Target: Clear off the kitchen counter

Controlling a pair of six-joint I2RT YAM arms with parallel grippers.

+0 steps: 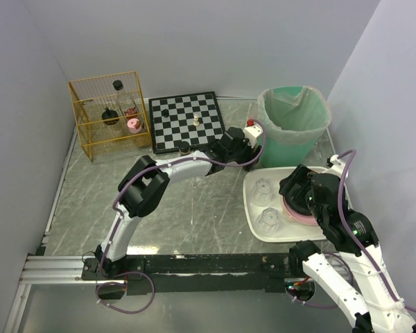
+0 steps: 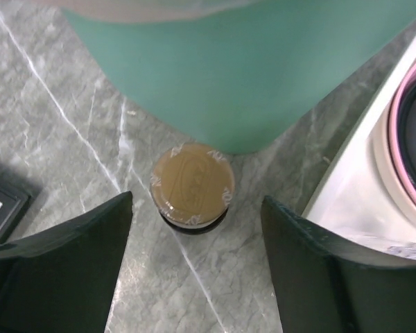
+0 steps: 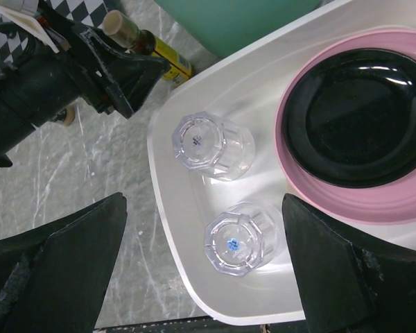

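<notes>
The grey-green marble kitchen counter (image 1: 194, 215) holds everything. My left gripper (image 2: 195, 201) hangs open over a small dark bottle (image 2: 192, 184) with a tan sealed cap, which stands against the foot of the green bin (image 2: 229, 69). The cap sits just at the fingertips, touching neither. In the right wrist view the bottle (image 3: 159, 59) shows a yellow label. My right gripper (image 3: 202, 208) is open and empty above the white tray (image 3: 166, 208), over two upturned clear glasses (image 3: 211, 142) (image 3: 239, 239).
A black bowl (image 3: 360, 118) sits in a pink plate (image 3: 347, 201) on the tray (image 1: 253, 194). The lined green bin (image 1: 295, 121) stands at the back right. A chessboard (image 1: 187, 121) with a few pieces and a yellow wire basket (image 1: 111, 114) holding bottles stand at the back.
</notes>
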